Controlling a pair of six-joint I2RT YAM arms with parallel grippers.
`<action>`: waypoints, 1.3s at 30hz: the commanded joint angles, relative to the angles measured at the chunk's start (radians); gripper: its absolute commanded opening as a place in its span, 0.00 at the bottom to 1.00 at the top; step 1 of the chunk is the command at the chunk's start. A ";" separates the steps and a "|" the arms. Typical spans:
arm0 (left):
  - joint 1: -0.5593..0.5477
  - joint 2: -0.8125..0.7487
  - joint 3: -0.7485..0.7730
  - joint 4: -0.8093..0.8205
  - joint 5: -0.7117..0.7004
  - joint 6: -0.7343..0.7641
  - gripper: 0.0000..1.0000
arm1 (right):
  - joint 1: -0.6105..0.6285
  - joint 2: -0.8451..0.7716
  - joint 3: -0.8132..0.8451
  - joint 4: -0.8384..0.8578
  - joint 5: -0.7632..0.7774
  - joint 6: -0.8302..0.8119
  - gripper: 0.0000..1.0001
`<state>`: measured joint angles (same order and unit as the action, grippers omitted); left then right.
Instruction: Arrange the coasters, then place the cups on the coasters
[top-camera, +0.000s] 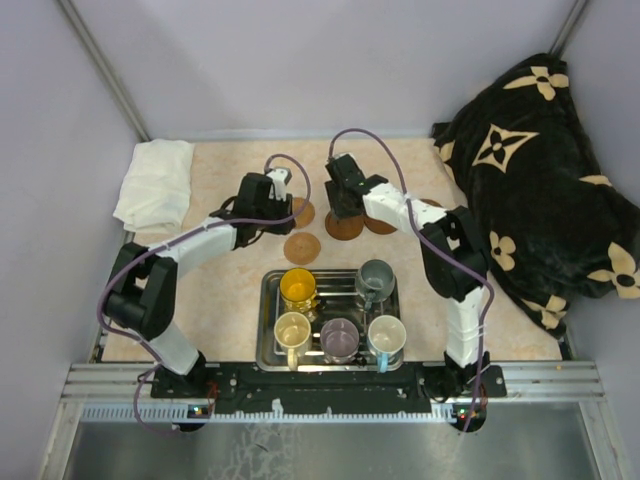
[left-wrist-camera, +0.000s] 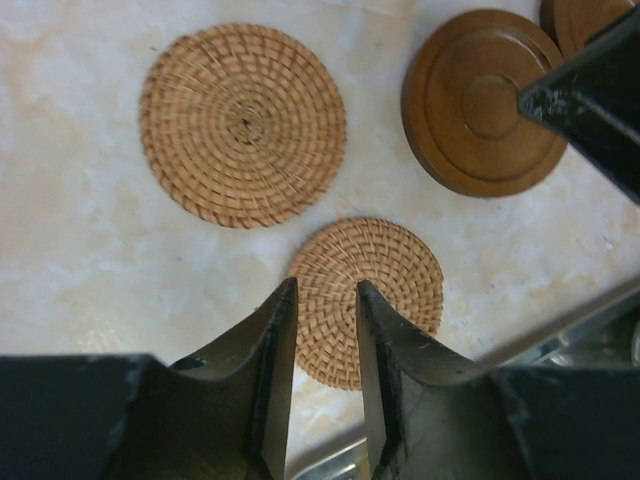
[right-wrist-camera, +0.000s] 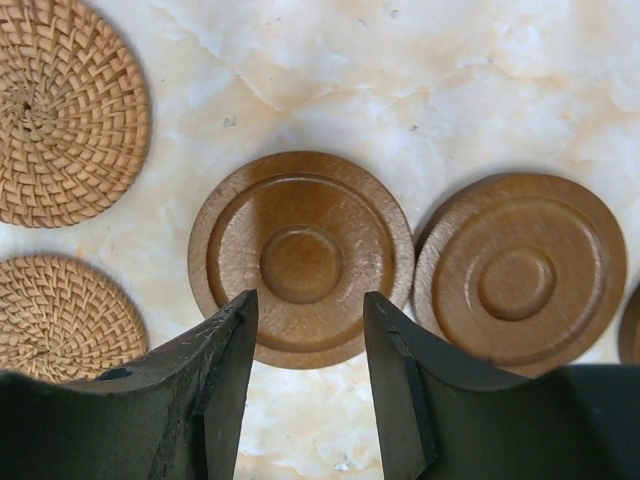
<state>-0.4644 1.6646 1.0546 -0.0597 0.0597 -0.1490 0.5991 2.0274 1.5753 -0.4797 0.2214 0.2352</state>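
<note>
Two woven tan coasters and three darker wooden coasters lie on the marbled table behind the tray. My left gripper hovers open over the nearer woven coaster, its narrow gap empty. My right gripper is open above a wooden coaster and holds nothing. The cups stand in the steel tray: yellow, dark grey, cream, purple and white with a blue handle.
A folded white cloth lies at the back left. A black blanket with cream flowers fills the right side. The two grippers sit close together, and a right finger shows in the left wrist view.
</note>
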 joint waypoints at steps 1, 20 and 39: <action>0.002 -0.047 -0.023 -0.017 0.111 0.033 0.39 | 0.006 -0.107 -0.021 0.053 0.082 -0.010 0.47; -0.001 0.101 0.038 -0.111 0.157 0.064 0.39 | 0.005 -0.128 0.020 0.110 0.108 -0.009 0.47; -0.023 0.234 0.115 -0.171 0.275 0.119 0.39 | 0.005 -0.111 0.021 0.112 0.112 0.015 0.47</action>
<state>-0.4828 1.8423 1.1213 -0.1848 0.3214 -0.0456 0.5991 1.9495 1.5524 -0.4057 0.3172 0.2390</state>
